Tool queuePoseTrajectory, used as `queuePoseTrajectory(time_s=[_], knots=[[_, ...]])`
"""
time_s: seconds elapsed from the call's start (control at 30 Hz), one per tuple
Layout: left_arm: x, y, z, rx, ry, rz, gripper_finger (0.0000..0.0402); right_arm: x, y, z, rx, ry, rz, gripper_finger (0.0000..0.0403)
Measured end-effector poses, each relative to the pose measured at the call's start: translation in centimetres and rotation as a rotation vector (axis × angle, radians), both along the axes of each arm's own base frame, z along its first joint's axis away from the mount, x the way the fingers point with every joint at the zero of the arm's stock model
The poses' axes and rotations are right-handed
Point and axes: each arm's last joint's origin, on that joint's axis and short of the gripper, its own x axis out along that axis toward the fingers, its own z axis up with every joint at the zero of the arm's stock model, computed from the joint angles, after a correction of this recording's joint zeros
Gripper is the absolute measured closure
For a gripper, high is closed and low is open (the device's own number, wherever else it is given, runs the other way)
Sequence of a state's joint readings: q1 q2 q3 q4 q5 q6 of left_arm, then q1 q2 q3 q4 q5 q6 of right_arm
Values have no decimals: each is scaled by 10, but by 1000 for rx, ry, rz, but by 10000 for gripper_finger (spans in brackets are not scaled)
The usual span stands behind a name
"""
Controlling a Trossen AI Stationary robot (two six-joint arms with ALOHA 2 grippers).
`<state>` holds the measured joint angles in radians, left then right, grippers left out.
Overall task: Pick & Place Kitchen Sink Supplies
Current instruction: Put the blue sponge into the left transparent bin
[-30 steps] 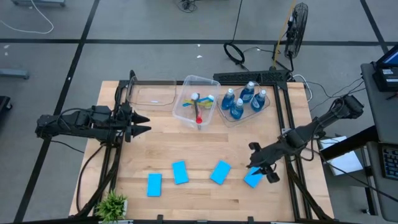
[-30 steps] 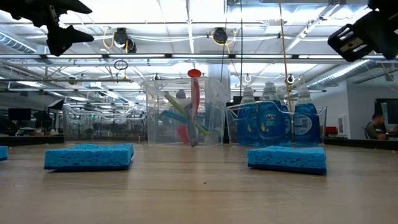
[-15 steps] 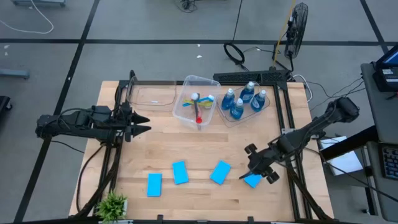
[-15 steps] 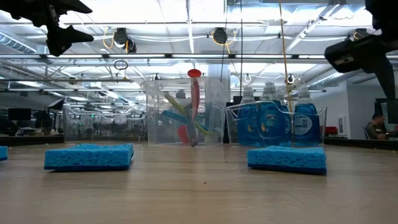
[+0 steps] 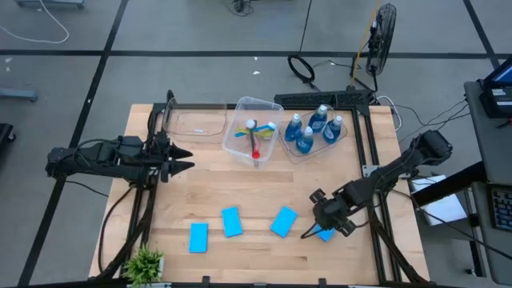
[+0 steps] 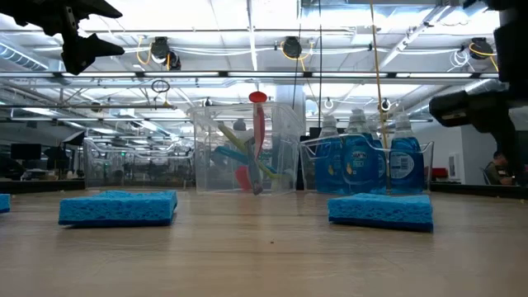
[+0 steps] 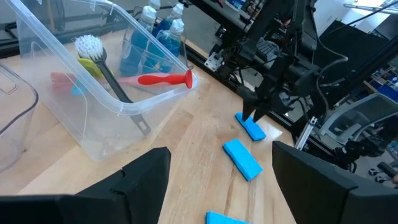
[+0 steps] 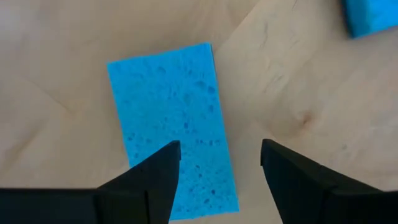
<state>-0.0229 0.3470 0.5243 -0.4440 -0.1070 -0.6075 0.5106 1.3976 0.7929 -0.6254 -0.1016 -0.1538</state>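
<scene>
The right gripper hangs low over the lower right part of the table in the high view, pointing down at the rightmost sponge, its jaws spread apart with nothing between them; in the right wrist view the left dark finger overlaps the face of that sponge and the right one is over bare wood to its right, and whether the left one touches it cannot be told. The sponge lies flat near the table's right edge, close to the dark frame rail there, so room on that side is tight. Left of it a row of three more sponges runs along the lower part of the table: one just beside it, one at centre and one further left, all flat and apart from each other, with bare wood between them. The left gripper waits at the table's left edge in mid-frame, jaws open and empty, well apart from everything. At the upper centre stands a clear tub holding the brushes; just to its right a second tub holds the four blue bottles. An empty clear tub sits at upper left. A broad stretch of open wood lies across the table's middle. A potted plant sits at the lower left corner.
</scene>
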Motion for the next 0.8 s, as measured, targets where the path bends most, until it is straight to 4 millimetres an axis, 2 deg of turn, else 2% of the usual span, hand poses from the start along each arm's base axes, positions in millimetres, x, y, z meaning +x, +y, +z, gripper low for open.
queuePoseTrajectory(time_s=[0.2, 0.47, 0.6, 0.8], knots=[[0, 0, 0, 0, 0, 0, 128, 5, 3, -19, -54, 59, 16, 188], [0, 0, 0, 0, 0, -1, 117, 9, 9, -35, -171, 47, 25, 197], [0, 0, 0, 0, 0, -1, 116, 11, 11, -34, -160, 17, 11, 226], [0, 0, 0, 0, 2, -1, 126, 12, 11, -35, -151, 13, -32, 297]])
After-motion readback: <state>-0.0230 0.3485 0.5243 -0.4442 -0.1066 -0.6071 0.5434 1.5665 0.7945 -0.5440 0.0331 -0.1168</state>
